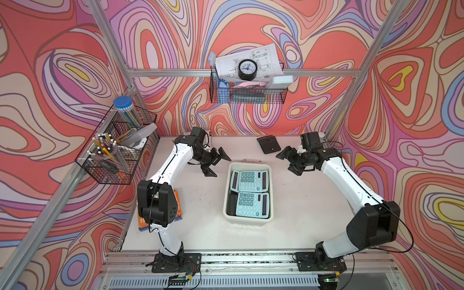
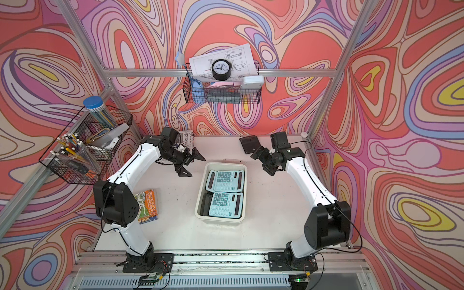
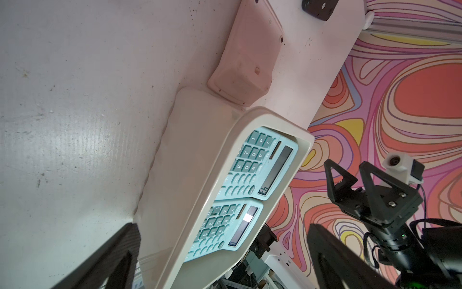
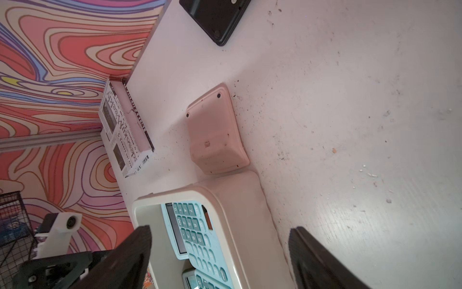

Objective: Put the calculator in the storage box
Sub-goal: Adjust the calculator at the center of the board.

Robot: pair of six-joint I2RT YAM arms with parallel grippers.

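The cream storage box (image 1: 247, 221) (image 2: 200, 195) stands mid-table. Two teal calculators lie face up on top inside it, one at the far end (image 1: 249, 180) (image 3: 260, 165) (image 4: 197, 232) and one at the near end (image 1: 251, 204) (image 3: 225, 230); another teal one shows beneath the far one, a dark one beneath the near one. A pink calculator (image 3: 245, 57) (image 4: 215, 132) lies face down against the box's far end. A black calculator (image 1: 268, 144) (image 4: 217, 17) lies face down further back. My left gripper (image 1: 217, 163) (image 3: 222, 260) hovers open, back-left of the box. My right gripper (image 1: 287, 162) (image 4: 222, 252) hovers open and empty, back-right of it.
A colourful book (image 2: 147, 206) lies at the table's left, under the left arm. A magazine (image 2: 188, 143) (image 4: 125, 130) sits at the back left. Black wire baskets hang on the left wall (image 1: 118, 150) and back wall (image 1: 248, 93), with a clock (image 1: 247, 69).
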